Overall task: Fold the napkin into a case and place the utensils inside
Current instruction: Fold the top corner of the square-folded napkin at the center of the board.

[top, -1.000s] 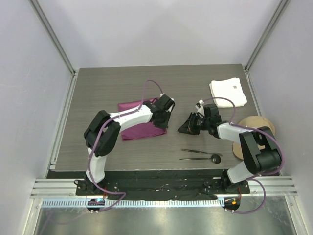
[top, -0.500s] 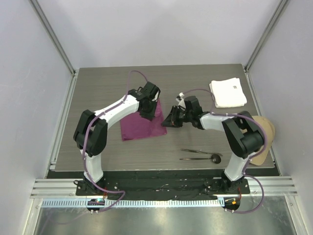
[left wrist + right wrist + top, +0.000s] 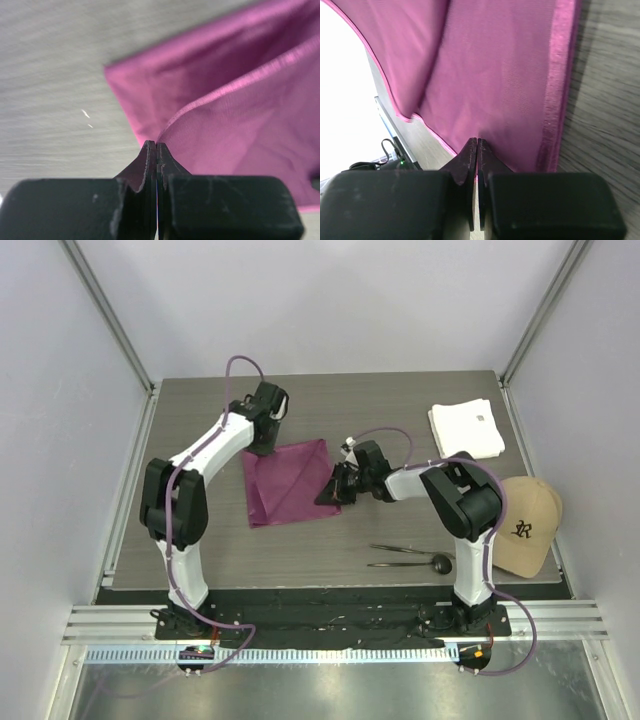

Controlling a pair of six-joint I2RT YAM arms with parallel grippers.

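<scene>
— Why are both arms down on the napkin point(image 3: 288, 485)?

— Each has a pinch on it. The left gripper point(image 3: 156, 147) is clamped tight on the top layer's edge at the far left corner, lifting it off the layer below. The right gripper point(image 3: 477, 145) is closed too, right at the hem on the near right side, and it looks to have a layer. My guess is that two held points keep the cloth taut for a fold.

— So is there a case?

— Not yet. The napkin lies mid-table, loosely doubled, with nothing in it.

— And the utensils point(image 3: 405, 556)?

— Bare on the table point(image 3: 200, 530), side by side near the front, well apart from the napkin. The white cloth point(image 3: 466, 428) and cap point(image 3: 526, 525) sit off to the right.
</scene>
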